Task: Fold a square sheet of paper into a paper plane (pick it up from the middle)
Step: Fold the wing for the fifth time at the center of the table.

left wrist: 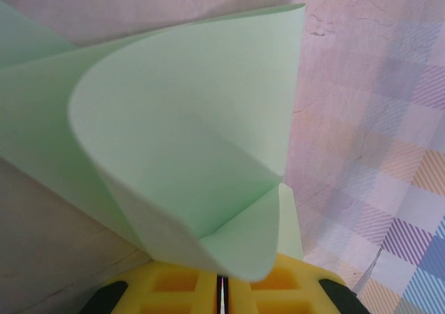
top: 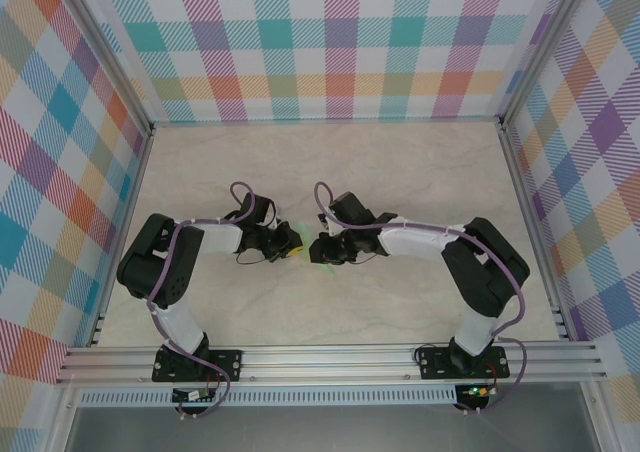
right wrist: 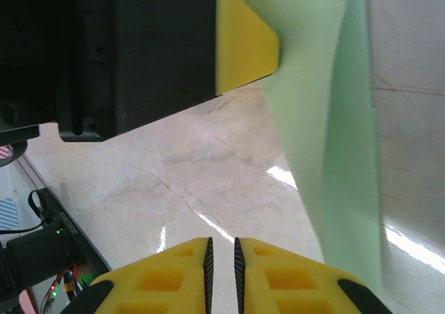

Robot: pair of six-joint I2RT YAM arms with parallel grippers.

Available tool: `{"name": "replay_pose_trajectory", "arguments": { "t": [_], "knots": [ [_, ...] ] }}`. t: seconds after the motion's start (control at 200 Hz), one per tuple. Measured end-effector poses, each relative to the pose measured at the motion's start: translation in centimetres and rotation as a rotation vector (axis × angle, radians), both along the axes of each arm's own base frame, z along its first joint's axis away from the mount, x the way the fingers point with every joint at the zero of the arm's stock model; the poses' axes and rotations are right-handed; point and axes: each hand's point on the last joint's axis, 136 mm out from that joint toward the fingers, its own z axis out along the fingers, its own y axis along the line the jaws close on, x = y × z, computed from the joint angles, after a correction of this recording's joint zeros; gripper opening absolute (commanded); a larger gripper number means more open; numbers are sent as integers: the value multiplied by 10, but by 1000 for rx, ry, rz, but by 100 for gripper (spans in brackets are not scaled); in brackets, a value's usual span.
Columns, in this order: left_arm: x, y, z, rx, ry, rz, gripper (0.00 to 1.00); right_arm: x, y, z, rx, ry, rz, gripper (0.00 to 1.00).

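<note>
Midway through folding, the left gripper (left wrist: 221, 296) is pinching the curled pale mint-green paper sheet (left wrist: 188, 161) above the marble-patterned tabletop (right wrist: 208, 168); the right gripper (right wrist: 221, 272) is hovering beside it, nearly closed and empty, sharp creases remaining.

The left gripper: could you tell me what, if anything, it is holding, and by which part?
The left gripper is shut on the square sheet of paper, pinching its lower folded corner; the rest curls upward, free.

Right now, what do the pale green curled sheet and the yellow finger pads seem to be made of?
The pale mint-green sheet looks like thin matte paper: it curls smoothly and holds a sharp crease. The yellow finger pads look like moulded plastic or firm rubber, matte, with square recesses; which of the two I cannot tell.
</note>
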Motion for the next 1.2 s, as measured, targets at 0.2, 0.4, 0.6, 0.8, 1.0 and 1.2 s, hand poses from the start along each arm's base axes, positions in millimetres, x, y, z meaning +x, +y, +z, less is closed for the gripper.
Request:
{"name": "replay_pose_trajectory", "arguments": {
  "t": [0.2,0.4,0.6,0.8,1.0,1.2],
  "knots": [
    [0,0,0,2,5,0,11,-3,-7,-25,-95,47,-1,15],
    [0,0,0,4,7,0,10,-4,-15,-33,-151,63,-16,15],
    [1,0,0,3,7,0,10,-5,-18,-36,-167,71,-18,15],
    [1,-1,0,2,10,-2,10,-7,-18,-37,-160,83,-11,15],
    [1,-1,0,2,10,-2,10,-9,-18,-38,-151,101,-4,15],
    [2,-1,0,3,10,-4,9,-10,-20,-42,-157,108,-4,15]
  ]
}}
